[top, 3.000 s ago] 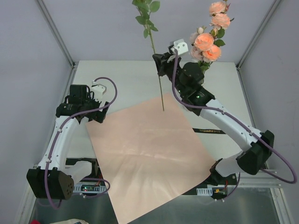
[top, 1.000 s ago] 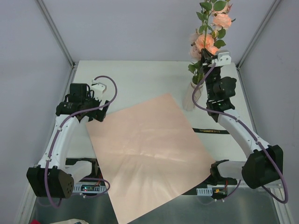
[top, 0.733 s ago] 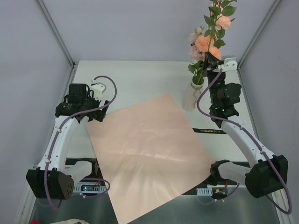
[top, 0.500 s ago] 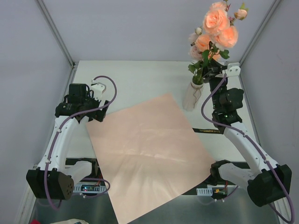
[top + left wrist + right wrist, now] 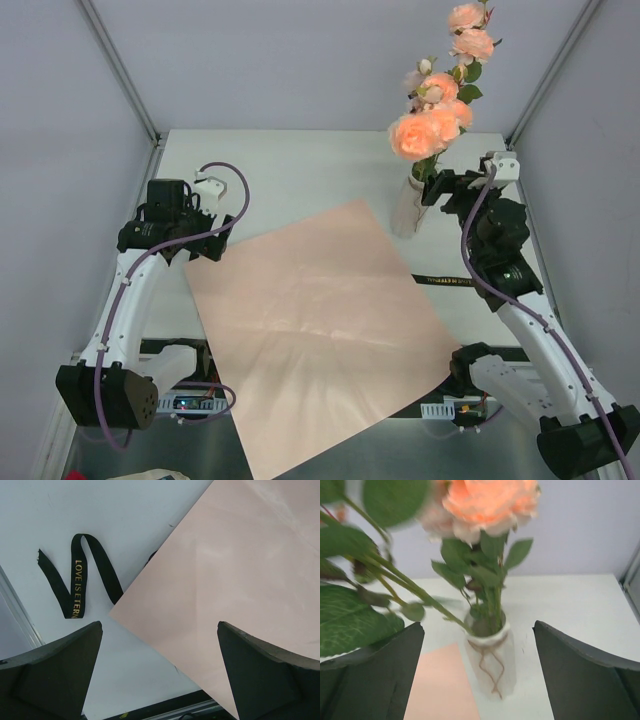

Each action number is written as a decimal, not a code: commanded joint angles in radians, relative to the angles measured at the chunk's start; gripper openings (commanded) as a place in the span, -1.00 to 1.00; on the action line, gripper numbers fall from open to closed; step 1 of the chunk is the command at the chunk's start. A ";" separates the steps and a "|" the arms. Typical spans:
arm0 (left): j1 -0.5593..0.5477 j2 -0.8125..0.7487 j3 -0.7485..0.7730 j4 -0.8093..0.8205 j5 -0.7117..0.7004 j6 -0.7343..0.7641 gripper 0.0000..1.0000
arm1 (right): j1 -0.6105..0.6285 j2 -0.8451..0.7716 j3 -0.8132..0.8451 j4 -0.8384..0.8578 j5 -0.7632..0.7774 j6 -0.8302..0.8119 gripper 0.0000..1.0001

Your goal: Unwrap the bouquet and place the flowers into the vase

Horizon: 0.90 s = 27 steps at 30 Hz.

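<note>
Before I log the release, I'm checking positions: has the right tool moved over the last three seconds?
Yes. The right tool has swung right: from beyond the far corner of the pink paper to the right side of the vase.

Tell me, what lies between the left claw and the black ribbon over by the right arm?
The pink paper sheet, spread flat. The top view shows it filling the gap from the left gripper to the ribbon.

Vase (image 5: pixel 490 662): off-white, textured, upright, just ahead of the right gripper (image 5: pixel 437 188). Flowers (image 5: pixel 424 131): peach-pink roses, green leaves, stems in vase, blooms above the gripper.
</note>
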 commanded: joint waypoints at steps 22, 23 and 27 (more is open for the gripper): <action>0.011 -0.046 0.007 -0.041 0.069 -0.064 0.98 | 0.019 0.002 0.083 -0.795 0.029 0.327 0.93; 0.011 -0.043 0.004 -0.039 0.075 -0.069 0.98 | 0.022 0.005 0.077 -0.789 0.018 0.325 0.93; 0.011 -0.039 -0.008 -0.038 0.091 -0.080 0.98 | 0.037 0.017 0.054 -0.743 -0.033 0.310 0.93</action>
